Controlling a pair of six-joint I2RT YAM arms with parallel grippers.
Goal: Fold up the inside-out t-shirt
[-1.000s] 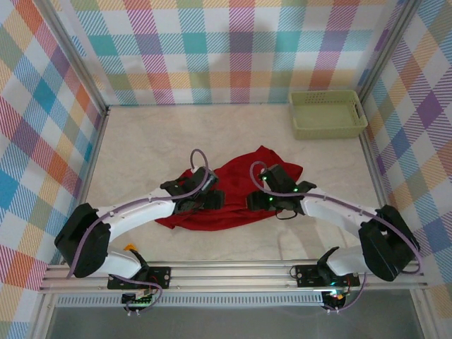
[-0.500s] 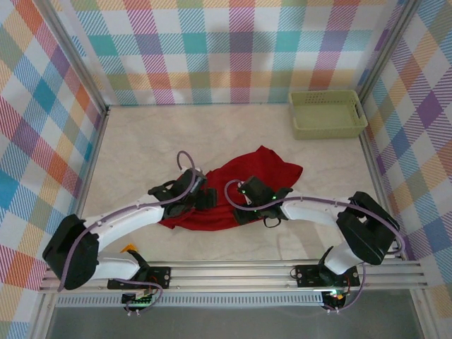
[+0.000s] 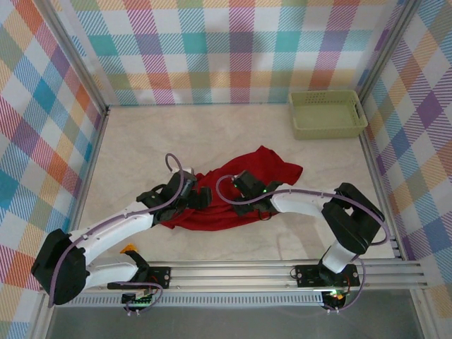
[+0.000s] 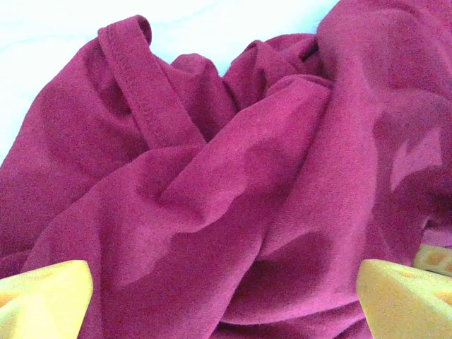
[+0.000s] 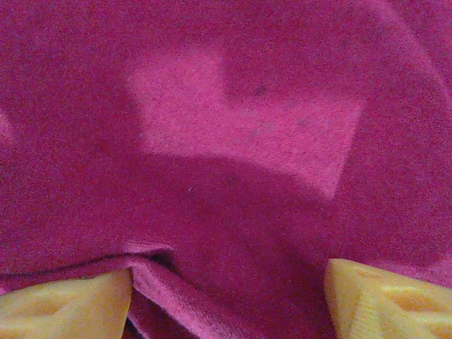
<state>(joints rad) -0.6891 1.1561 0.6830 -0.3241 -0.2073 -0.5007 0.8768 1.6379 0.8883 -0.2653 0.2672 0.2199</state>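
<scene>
**A:** What is the setting?

**B:** A pale, marbled table (image 3: 141, 141) closed in by walls (image 3: 240, 49) of pastel plaid. A pale green basket (image 3: 327, 113) sits in the far right corner, well apart from everything else.

**A:** And the inside-out t-shirt?

**B:** The inside-out t-shirt (image 3: 261, 166) lies in a crumpled deep-red heap near the middle of the table, a little toward the near edge. One lobe reaches out toward the far right. Both arms bend inward over it from their bases on the metal rail (image 3: 233, 272).

**A:** How does the left gripper stand?

**B:** The left gripper (image 3: 201, 198) sits at the heap's left side. In the left wrist view the left gripper (image 4: 224, 293) is spread wide, with a yellow fingertip (image 4: 46, 296) in each lower corner. Rumpled cloth lies between and beyond them. Nothing is pinched.

**A:** Any detail on the cloth there?

**B:** A stitched hem band (image 4: 134, 78) runs diagonally across the upper left, and bare table shows past it along the top.

**A:** And the right gripper?

**B:** The right gripper (image 3: 236, 185) is over the middle of the heap, near the left one. In its wrist view the right gripper (image 5: 226, 300) also stands apart, hard against the red fabric. A small ridge of cloth (image 5: 162, 275) rises just beside the fingertip (image 5: 63, 304) in the lower left corner. The jaws are not closed on it.
</scene>
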